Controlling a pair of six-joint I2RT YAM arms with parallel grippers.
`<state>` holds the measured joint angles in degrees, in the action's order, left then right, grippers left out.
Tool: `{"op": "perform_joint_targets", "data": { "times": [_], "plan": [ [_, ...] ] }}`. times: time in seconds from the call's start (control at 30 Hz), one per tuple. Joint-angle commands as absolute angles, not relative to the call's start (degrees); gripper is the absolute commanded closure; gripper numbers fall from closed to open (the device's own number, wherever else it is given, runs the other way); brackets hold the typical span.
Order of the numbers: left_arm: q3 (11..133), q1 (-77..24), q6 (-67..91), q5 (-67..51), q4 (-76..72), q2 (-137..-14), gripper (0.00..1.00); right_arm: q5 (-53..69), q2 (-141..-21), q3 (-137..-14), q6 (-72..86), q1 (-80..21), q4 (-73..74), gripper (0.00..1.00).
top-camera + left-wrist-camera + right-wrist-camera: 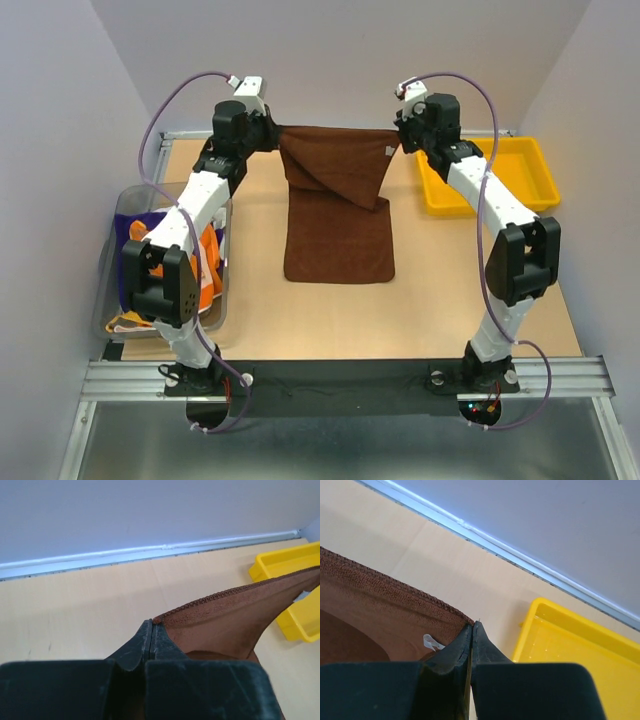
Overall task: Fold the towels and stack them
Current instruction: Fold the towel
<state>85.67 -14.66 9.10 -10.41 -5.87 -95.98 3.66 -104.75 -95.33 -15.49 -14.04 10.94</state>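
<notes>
Wooden table (440, 300): left tool (151, 625), right tool (472, 626) each clenched on brown towel (335, 215) corner, stretched aloft.

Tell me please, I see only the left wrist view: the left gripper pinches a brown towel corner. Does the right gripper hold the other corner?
Observer: Yes. The right gripper is shut on the opposite corner of the brown towel.
Operator: Does the towel hang free?
Observer: No. Its top edge is lifted between the left gripper and the right one, and its lower part lies on the table.
Operator: Where are the other towels?
Observer: In the clear bin at the table's left edge; orange and purple cloth shows inside.
</notes>
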Motion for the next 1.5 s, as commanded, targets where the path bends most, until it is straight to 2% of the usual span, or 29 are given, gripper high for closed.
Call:
{"op": "perform_joint_targets", "data": {
  "times": [0.0, 0.13, 0.3, 0.6, 0.97, 1.47],
  "plan": [
    [87.10, -13.71, 6.59, -13.01, -6.85, -95.54, 1.00, -1.30, -105.29, -100.45, -20.56, -13.71, 5.89, 1.00],
    [84.38, -13.62, 7.12, -12.57, -8.70, -94.92, 1.00, -4.74, -106.17, -102.39, -23.46, -13.71, 3.18, 0.99],
    [86.74, -12.92, 9.05, -12.83, -10.19, -97.55, 1.00, -7.64, -109.07, -105.11, -26.10, -13.71, 0.44, 0.99],
    [90.88, -11.43, 10.20, -15.03, -10.28, -100.99, 1.00, -5.36, -110.66, -105.39, -25.84, -13.71, -2.37, 1.00],
    [82.97, -11.16, 7.03, -18.80, -7.74, -95.99, 1.00, -0.35, -97.40, -86.42, -22.77, -13.71, -2.37, 1.00],
    [68.74, -11.16, 7.65, -19.17, -4.58, -85.70, 1.00, 7.19, -82.54, -72.08, -18.03, -13.71, 2.54, 1.00]
  ]
}}
